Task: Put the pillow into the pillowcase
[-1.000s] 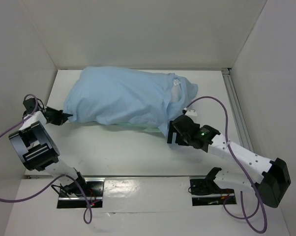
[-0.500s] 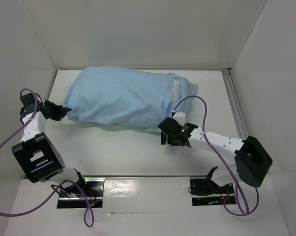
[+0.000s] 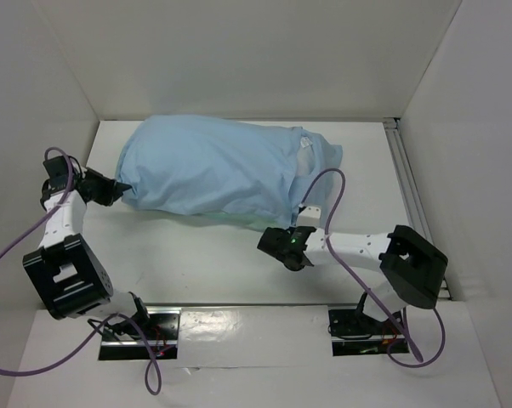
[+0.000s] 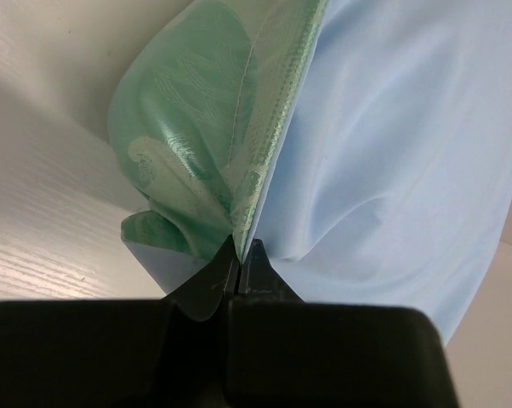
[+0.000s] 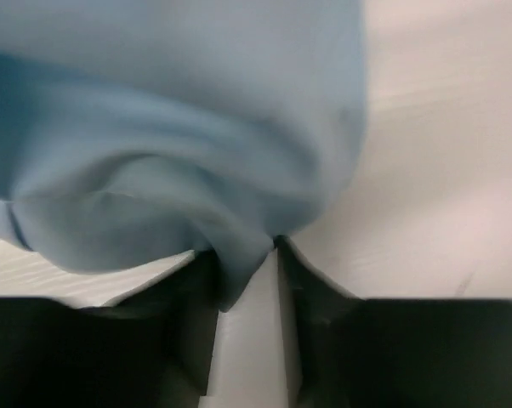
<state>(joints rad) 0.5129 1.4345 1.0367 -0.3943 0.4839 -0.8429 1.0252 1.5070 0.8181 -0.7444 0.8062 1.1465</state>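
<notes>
While the pillowcase [image 3: 209,170] lies plump along the far half of the tabletop [image 3: 196,263], the left gripper [image 3: 113,189] has its jaws clenched on the seam at the left end, sea-green on one side and light blue on the other. The right gripper [image 3: 275,240] sits at the near right edge, its jaws grasping a bunched blue fold, though that view is blurred. One pillowcase, one pillow [image 3: 304,161], two grippers. Its long axis runs left to right, with the mouth at the right, where white pillow shows.
</notes>
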